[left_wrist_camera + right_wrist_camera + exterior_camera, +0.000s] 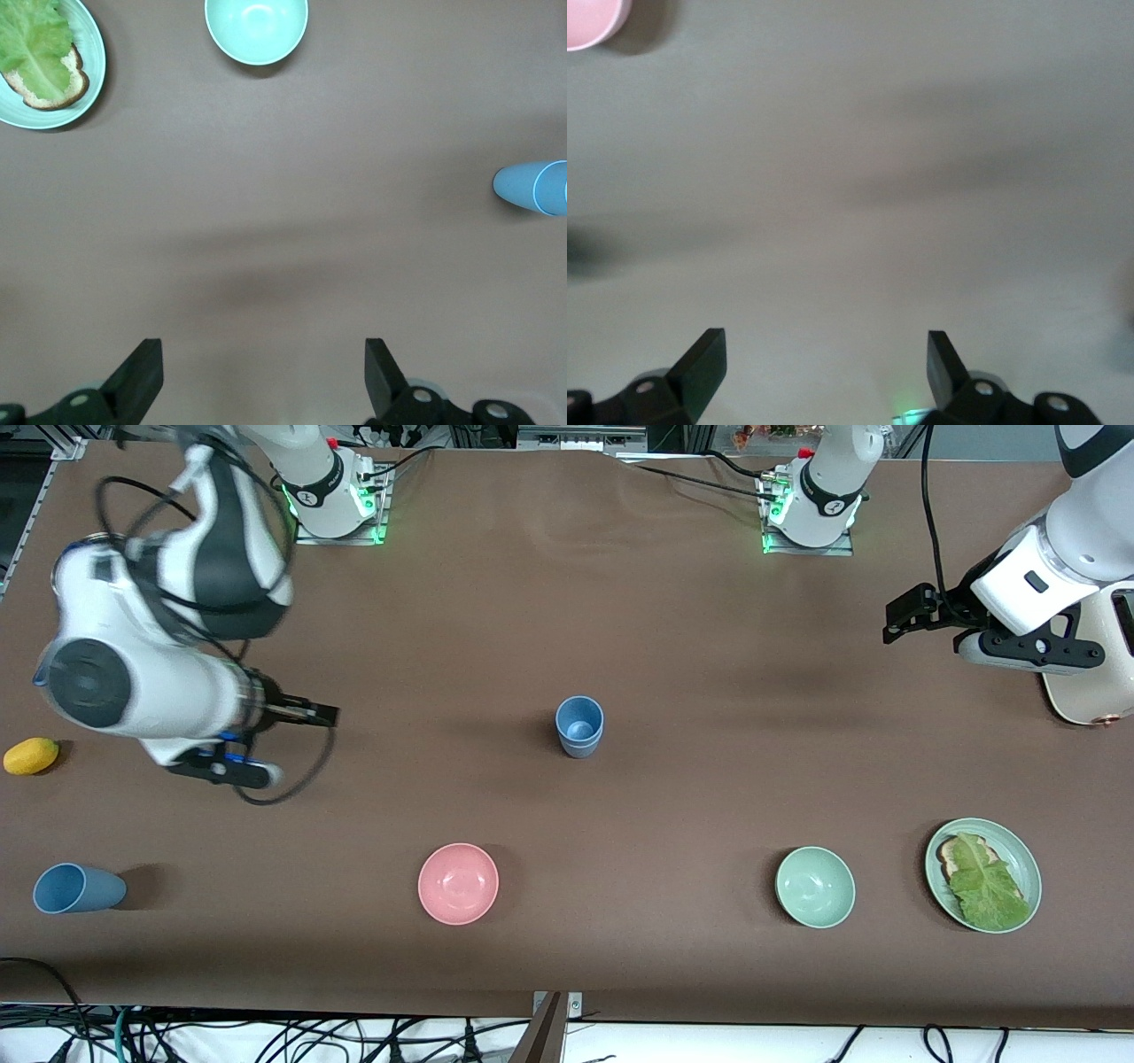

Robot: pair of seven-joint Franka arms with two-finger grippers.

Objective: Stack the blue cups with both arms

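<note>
One blue cup (579,726) stands upright in the middle of the table and shows a pale patch inside. It also shows at the edge of the left wrist view (532,186). A second blue cup (78,888) stands upright near the right arm's end, close to the front camera. My right gripper (326,714) is open and empty, over bare table between the two cups. In the right wrist view (824,359) only tablecloth lies between its fingers. My left gripper (897,622) is open and empty over the left arm's end of the table, and the left wrist view (264,363) shows bare cloth under it.
A pink bowl (458,883) and a green bowl (815,887) sit nearer the front camera than the middle cup. A green plate (1021,850) holds bread and lettuce. A yellow fruit (31,755) lies at the right arm's end. A cream appliance (1090,682) stands at the left arm's end.
</note>
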